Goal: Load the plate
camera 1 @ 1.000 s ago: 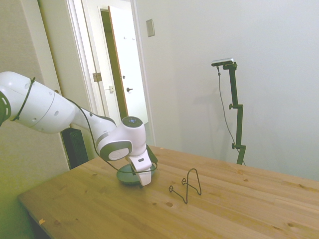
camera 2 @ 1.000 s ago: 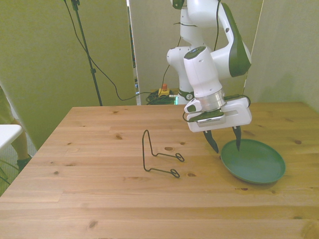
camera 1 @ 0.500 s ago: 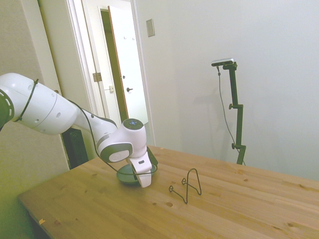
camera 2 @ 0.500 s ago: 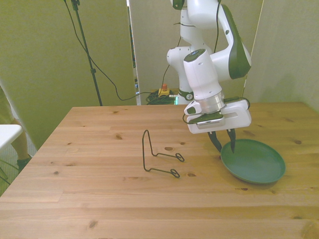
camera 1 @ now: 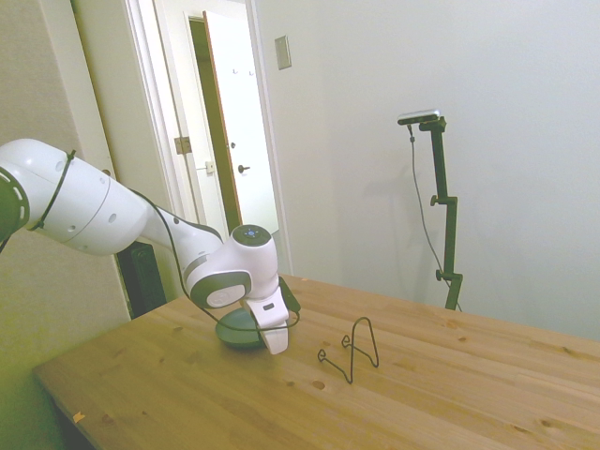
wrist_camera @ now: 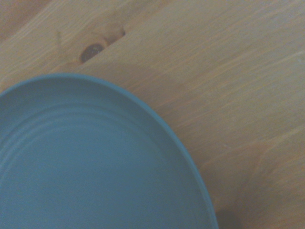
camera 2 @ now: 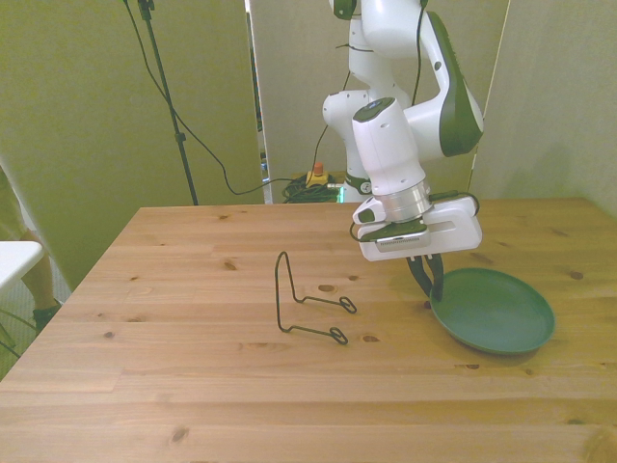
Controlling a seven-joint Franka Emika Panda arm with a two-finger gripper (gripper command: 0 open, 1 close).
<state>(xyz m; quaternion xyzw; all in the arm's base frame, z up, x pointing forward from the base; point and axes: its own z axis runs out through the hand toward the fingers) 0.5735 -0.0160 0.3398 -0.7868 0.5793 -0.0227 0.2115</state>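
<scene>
The plate (camera 2: 496,313) is round, shallow and dark grey-teal, and lies on the wooden table at the front view's right. My gripper (camera 2: 431,283) points down at the plate's rim on the side nearest the wire stand, its two dark fingers drawn together on that rim. In the side view the plate (camera 1: 236,332) shows partly behind the white hand, which hides the fingertips. The wrist view is filled by the plate's inside and curved rim (wrist_camera: 95,162) over bare wood.
A thin black wire stand (camera 2: 307,307) stands near the table's middle, a short way from the plate toward the front view's left; it also shows in the side view (camera 1: 352,352). A knot in the wood (wrist_camera: 93,50) lies just outside the plate's rim.
The fingers have closed from wide apart to together on the plate's rim. The plate has shifted slightly toward the front view's right.
</scene>
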